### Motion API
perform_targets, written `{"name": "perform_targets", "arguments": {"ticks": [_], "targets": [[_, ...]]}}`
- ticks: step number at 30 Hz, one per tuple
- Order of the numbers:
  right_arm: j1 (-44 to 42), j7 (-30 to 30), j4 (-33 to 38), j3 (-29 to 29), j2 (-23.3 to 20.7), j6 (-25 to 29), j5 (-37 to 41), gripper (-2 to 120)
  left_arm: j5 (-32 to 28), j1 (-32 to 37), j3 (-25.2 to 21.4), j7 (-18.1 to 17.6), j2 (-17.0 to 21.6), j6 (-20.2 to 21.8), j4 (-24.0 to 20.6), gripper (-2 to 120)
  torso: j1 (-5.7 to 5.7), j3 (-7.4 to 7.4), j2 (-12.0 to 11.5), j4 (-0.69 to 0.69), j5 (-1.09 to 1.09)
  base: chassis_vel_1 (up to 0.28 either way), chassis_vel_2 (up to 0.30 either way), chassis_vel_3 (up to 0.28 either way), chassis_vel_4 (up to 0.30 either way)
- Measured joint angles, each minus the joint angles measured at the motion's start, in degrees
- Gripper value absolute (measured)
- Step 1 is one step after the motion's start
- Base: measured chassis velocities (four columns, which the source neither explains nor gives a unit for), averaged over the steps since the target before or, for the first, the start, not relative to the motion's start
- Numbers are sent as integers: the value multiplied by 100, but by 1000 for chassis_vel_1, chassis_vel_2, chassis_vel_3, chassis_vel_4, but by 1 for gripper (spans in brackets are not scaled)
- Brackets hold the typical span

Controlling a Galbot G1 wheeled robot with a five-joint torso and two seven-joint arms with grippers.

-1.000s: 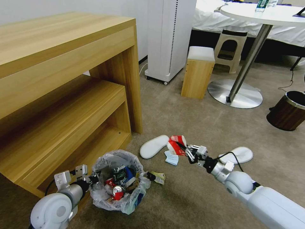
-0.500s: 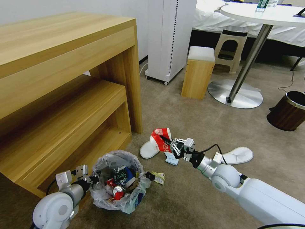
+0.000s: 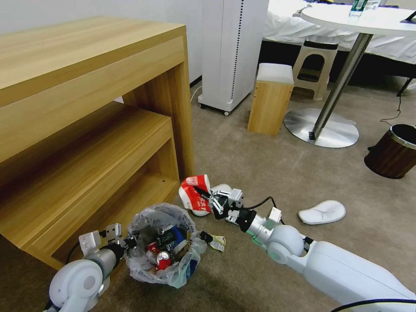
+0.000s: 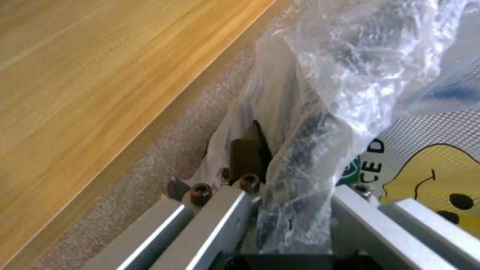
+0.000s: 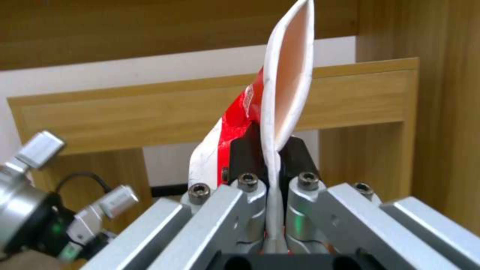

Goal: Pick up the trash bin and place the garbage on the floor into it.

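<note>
Item: red-white paper bowl point(image 3: 195, 197), pinched flat by its rim in our right gripper point(image 3: 211, 202), carried above the floor point(image 3: 260, 169); it has moved toward nine o'clock since the earlier frame, now near the trash bin point(image 3: 162, 245), at its one o'clock. Our left gripper point(image 3: 125, 242) stays clamped on the bin's bagged rim at nine o'clock. One white slipper point(image 3: 323, 211) lies at three o'clock.

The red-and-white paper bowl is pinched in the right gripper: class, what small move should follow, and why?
Probably carry the red-and-white paper bowl a little farther toward the trash bin before letting go. The right gripper holds it clear of the carpet, beyond the bin's rim rather than over its opening, while the left gripper grips the bin's bag-covered rim.
</note>
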Motion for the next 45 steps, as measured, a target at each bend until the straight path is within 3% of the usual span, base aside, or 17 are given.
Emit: {"name": "perform_targets", "arguments": {"ticks": [19,39,45], "targets": [[596,138,-177,-1412,611,17,337,0,-579,-272,193,-344,289,69,26,0,0,1,-1,-1,-2,0,0,0,0],[641,210,-812,-1854,782,62,20,0,-817,-85,20,-435,424,62,-288,0,0,1,0,0,1,0,0,0,0],[606,210,-1006,-1886,841,63,-108,26,-824,21,-2,-438,398,59,-469,0,0,0,0,0,1,0,0,0,0]]}}
